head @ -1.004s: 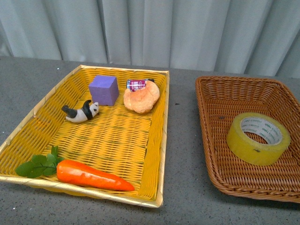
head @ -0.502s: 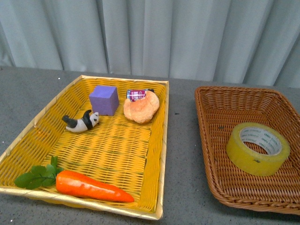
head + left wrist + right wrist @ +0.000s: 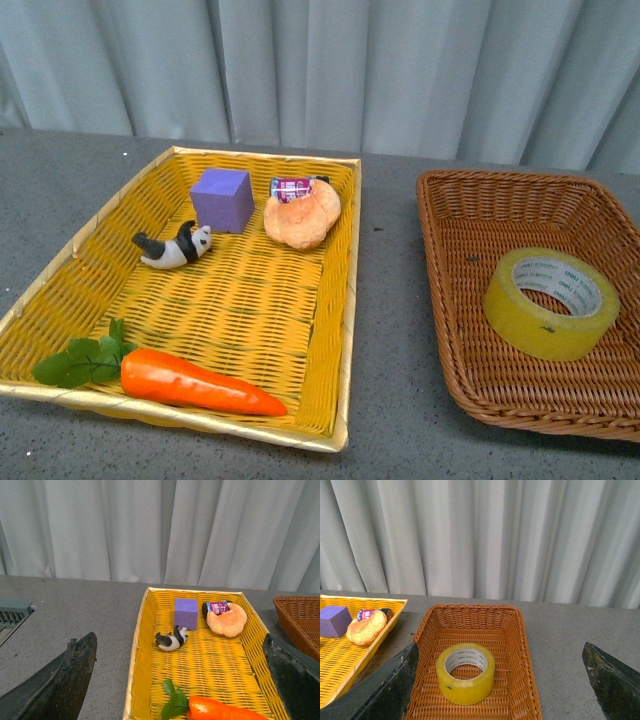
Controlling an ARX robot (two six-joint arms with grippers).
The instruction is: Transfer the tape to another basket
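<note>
Yellow tape (image 3: 465, 672) lies flat in the brown wicker basket (image 3: 515, 630), below and between the right end effector's (image 3: 500, 690) released fingers (image 3: 385, 690); left end effector (image 3: 180, 680) likewise spread.

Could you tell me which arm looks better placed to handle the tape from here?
Probably the right. The right gripper is open and looks down on the tape lying in the brown basket. The left gripper, also open, faces the yellow tray, away from it.

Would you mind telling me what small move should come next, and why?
Probably moving the right claw toward the tape to grasp it: the tape lies flat inside the brown basket, apart from the yellow tray, and each wrist view shows its claw open and empty.
</note>
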